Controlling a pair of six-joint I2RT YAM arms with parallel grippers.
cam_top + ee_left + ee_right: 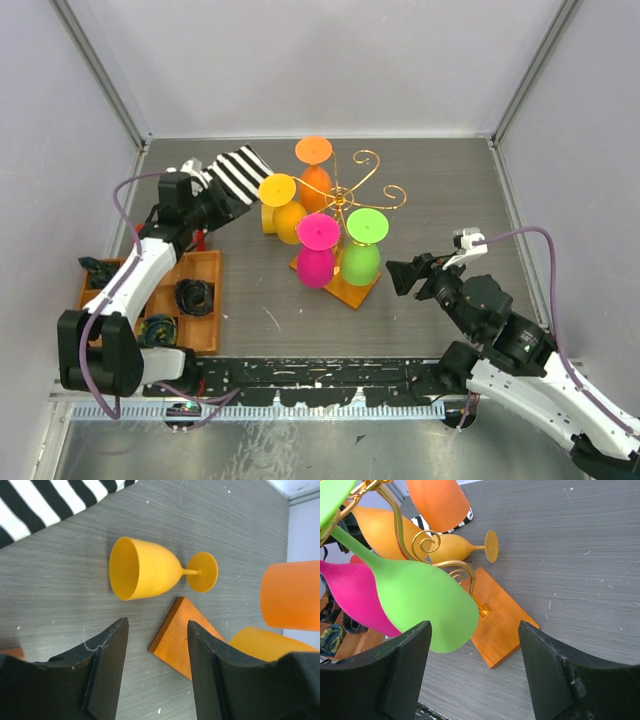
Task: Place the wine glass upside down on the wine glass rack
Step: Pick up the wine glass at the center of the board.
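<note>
Your left gripper [157,630] stands partly open and has hold of nothing. The wine glass [150,572], a yellow-orange one, lies on its side on the grey table [450,180] in the upper middle of the left wrist view. It is just beyond the fingertips and apart from them, mouth toward the left of the frame and foot toward the right. A corner of the wooden base [182,637] of the wine glass rack [355,190] pokes up between the two fingers, close under the glass's stem. In the right wrist view you see the same glass at the upper middle, behind the rack's gold wire. Your right gripper [474,630] is wide open and empty, near the rack's right side and well apart from the lying glass. Four glasses hang upside down on the rack: orange [314,150], yellow [277,190], pink [318,232] and green [366,225]. A striped cloth [240,172] lies at the upper left of the top view.
</note>
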